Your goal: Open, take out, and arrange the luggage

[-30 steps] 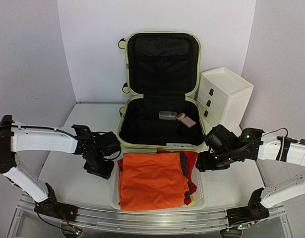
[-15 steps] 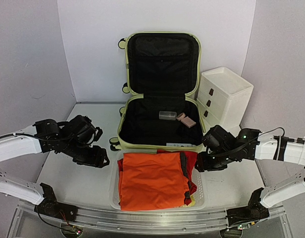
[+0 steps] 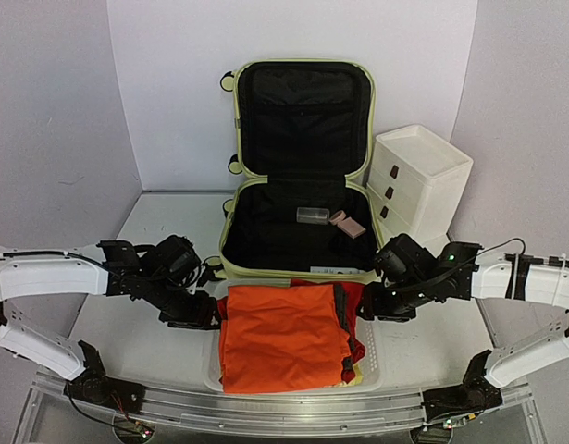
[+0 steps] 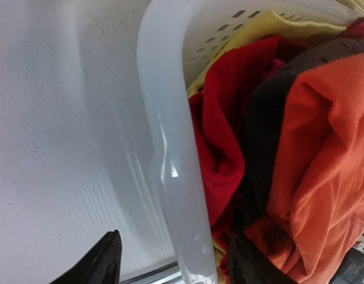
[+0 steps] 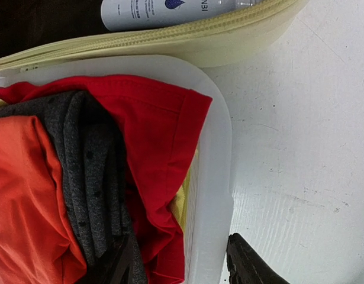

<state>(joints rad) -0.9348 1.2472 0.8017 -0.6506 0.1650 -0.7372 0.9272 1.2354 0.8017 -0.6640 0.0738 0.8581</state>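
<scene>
Luggage (image 3: 265, 231) shows its raised lid (image 3: 303, 116) only overhead; wrist views frame the basket (image 4: 164, 148).

Worktop (image 3: 164, 222) left of luggage (image 3: 265, 240): open passage.
Right: drawer box (image 3: 418, 180) just beside luggage, narrow gap.
Front: basket (image 4: 167, 165) against luggage rim, heaped with clothes (image 3: 279, 338).
Rear: upright lid (image 3: 303, 116) blocks.
Left claw (image 4: 179, 260), right claw (image 5: 184, 260): jaws apart, straddling basket rims.
</scene>
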